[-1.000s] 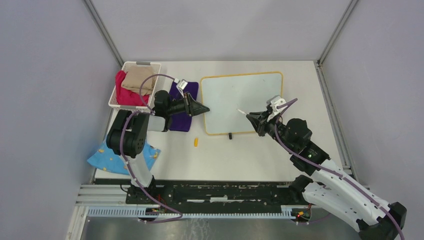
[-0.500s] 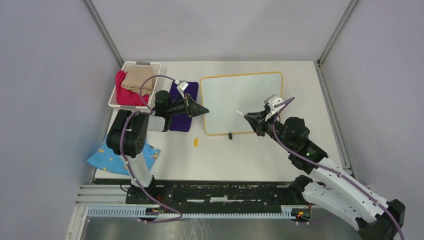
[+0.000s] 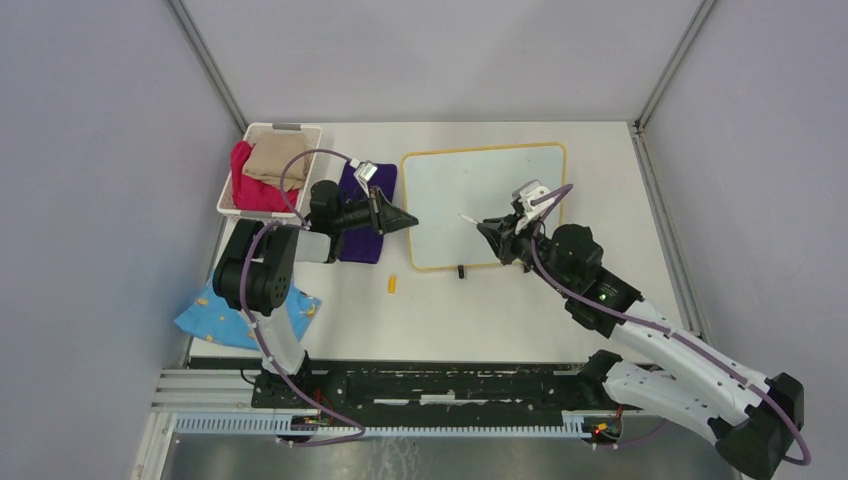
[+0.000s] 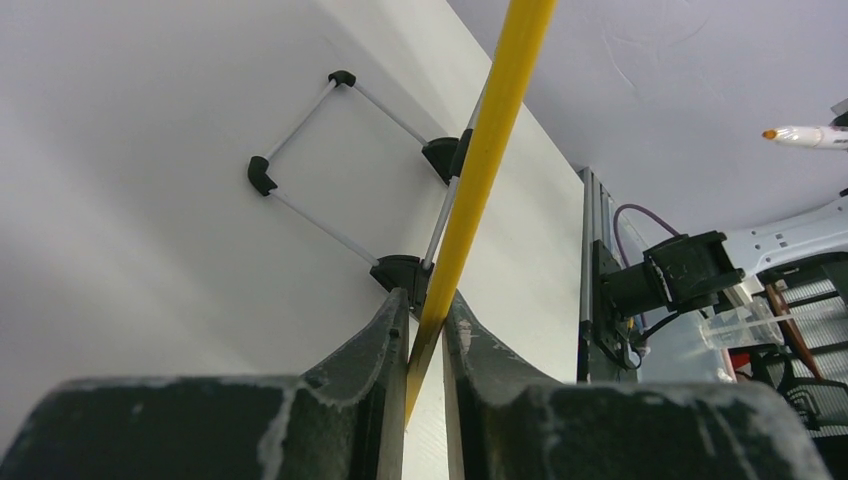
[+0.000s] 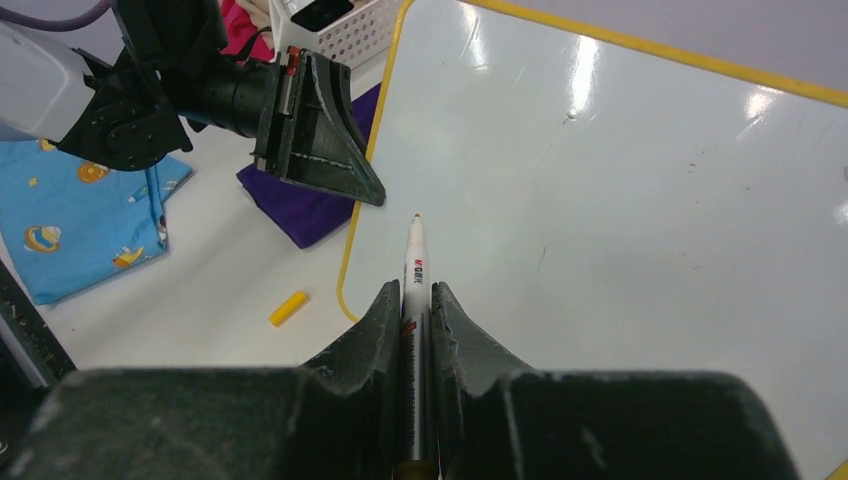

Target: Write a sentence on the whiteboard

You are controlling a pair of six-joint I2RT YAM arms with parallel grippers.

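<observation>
The whiteboard (image 3: 500,180), white with a yellow frame, stands propped up on the table. No sentence shows on it; the surface is blank apart from faint specks. My left gripper (image 3: 410,220) is shut on the board's left edge. In the left wrist view the yellow frame (image 4: 497,100) runs up from between the closed fingers (image 4: 427,325). My right gripper (image 3: 492,229) is shut on a white marker (image 5: 415,265), with its orange tip (image 3: 463,216) in front of the board's left half, near the left gripper. I cannot tell whether the tip touches the board.
A yellow marker cap (image 3: 392,284) lies on the table in front of the board's left corner. A purple cloth (image 3: 362,240) lies under the left arm. A white basket (image 3: 250,135) with red and tan cloths stands at the far left. A blue cloth (image 3: 210,318) lies near left.
My right gripper has moved left and slightly away across the board with the marker. The left gripper has just closed on the board's edge.
</observation>
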